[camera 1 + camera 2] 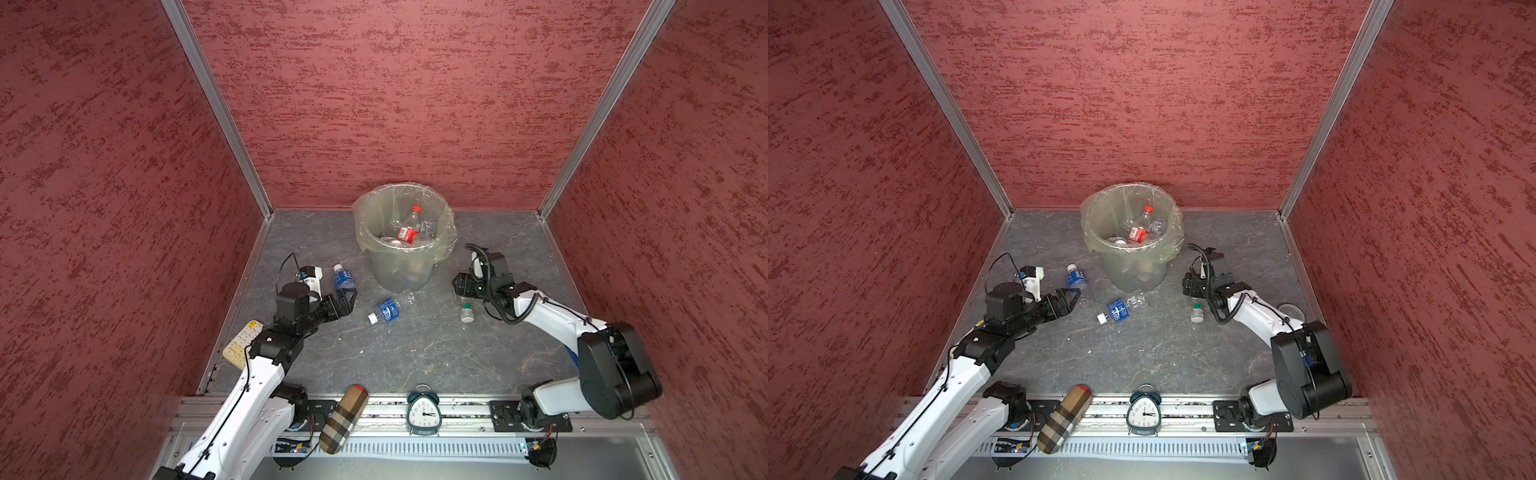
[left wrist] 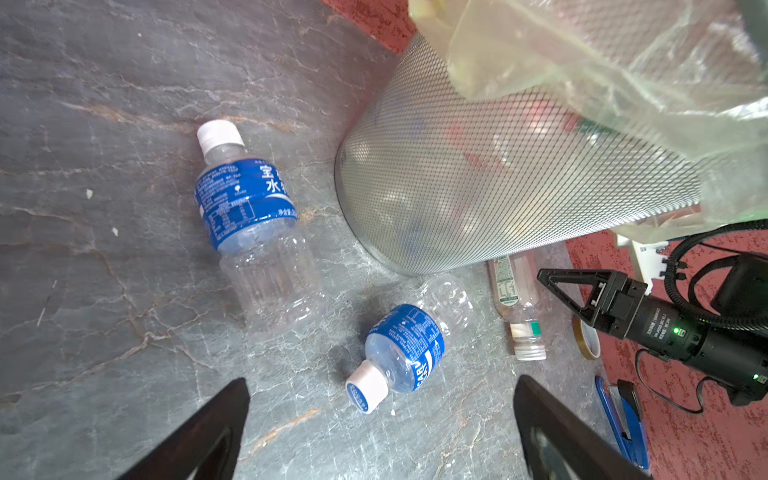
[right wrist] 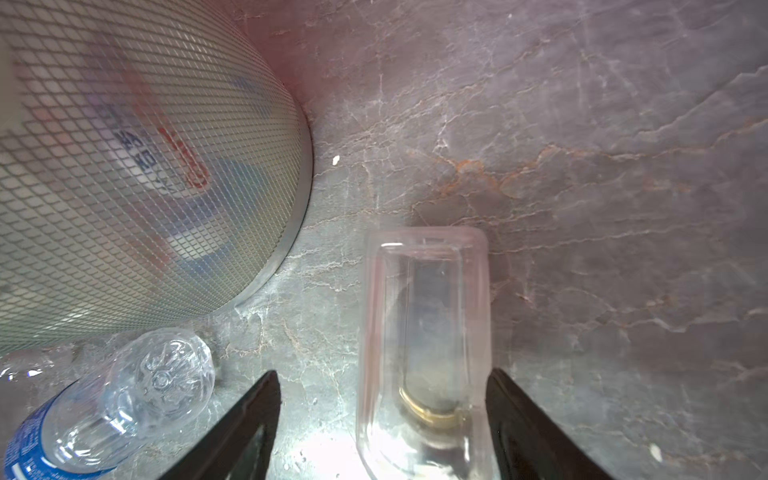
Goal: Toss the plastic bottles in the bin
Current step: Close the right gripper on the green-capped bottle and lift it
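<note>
Done: several clear plastic bottles, among them a red-labelled bottle (image 1: 408,232), lie in the round grey mesh bin (image 1: 399,274), which has a yellowish bag liner.
Left: three bottles on the grey stone-look table (image 1: 415,353): two blue-labelled bottles (image 1: 344,277) (image 1: 388,309) and a green-labelled square bottle (image 1: 467,311).
Right gripper (image 3: 382,374): jaws apart astride the square bottle, not clamped.
Left gripper (image 1: 348,298): wide open, empty.

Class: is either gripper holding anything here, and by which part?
Nothing held yet. Left gripper is open and empty; right gripper straddles the body of the green-labelled bottle, jaws not closed on it.
</note>
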Controlling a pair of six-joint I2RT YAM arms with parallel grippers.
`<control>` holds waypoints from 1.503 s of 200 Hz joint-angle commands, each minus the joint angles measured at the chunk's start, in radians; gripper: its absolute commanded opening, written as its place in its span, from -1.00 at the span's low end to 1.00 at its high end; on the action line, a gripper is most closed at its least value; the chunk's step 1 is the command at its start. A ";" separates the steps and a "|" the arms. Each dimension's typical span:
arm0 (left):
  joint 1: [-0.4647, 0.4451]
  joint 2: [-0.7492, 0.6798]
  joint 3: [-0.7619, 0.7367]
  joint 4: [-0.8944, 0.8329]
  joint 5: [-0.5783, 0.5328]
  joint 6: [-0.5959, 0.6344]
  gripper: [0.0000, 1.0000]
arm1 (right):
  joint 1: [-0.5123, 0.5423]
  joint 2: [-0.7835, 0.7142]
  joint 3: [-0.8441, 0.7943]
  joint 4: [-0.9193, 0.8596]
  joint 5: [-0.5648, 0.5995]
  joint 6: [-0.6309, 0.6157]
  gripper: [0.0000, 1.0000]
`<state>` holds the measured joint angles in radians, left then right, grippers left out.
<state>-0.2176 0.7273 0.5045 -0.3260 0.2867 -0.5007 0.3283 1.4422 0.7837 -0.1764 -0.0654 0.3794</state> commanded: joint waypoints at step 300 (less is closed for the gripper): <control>-0.072 0.108 -0.027 0.045 0.019 -0.012 0.99 | 0.102 0.071 0.016 -0.062 0.202 -0.030 -0.11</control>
<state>-0.2737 0.8349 0.4858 -0.2909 0.3309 -0.5121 0.4221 1.5738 0.8211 -0.2298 0.1040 0.3363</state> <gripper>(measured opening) 0.994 0.562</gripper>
